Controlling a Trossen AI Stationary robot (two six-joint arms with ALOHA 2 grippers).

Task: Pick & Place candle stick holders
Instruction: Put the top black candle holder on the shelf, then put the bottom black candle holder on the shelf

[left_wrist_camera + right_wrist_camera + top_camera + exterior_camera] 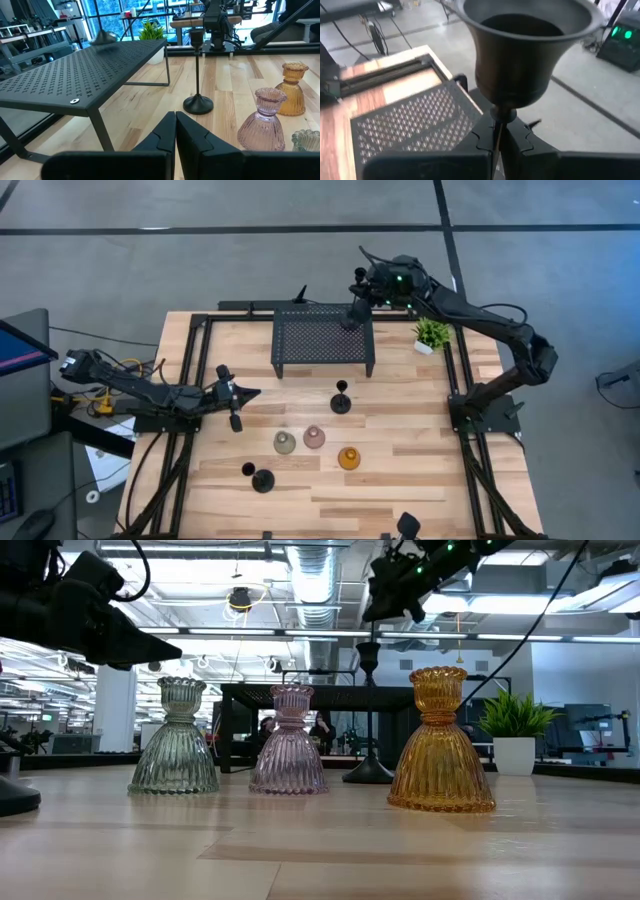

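My right gripper (356, 310) is over the far right corner of the black rack (322, 338), shut on a black thin-stemmed holder whose cup (525, 45) fills the right wrist view. A second black holder (341, 402) stands on its round base in front of the rack. A third black holder (260, 478) stands near the front left. The green (285, 442), pink (314, 437) and amber (349, 458) squat holders stand mid-table. My left gripper (252, 392) is shut and empty, left of them. My right gripper pinches the black holder's thin stem (498, 131) between its two fingers, just under the cup. The holder stands upright in the hold, cup up. A dark round base (102, 36) shows at the rack's far corner; whether it touches the rack I cannot tell.
A small green potted plant (432, 332) stands right of the rack, close to my right arm. Black frame rails run along the table's left and right sides. Bare wood lies between the rack and the squat holders and along the front right.
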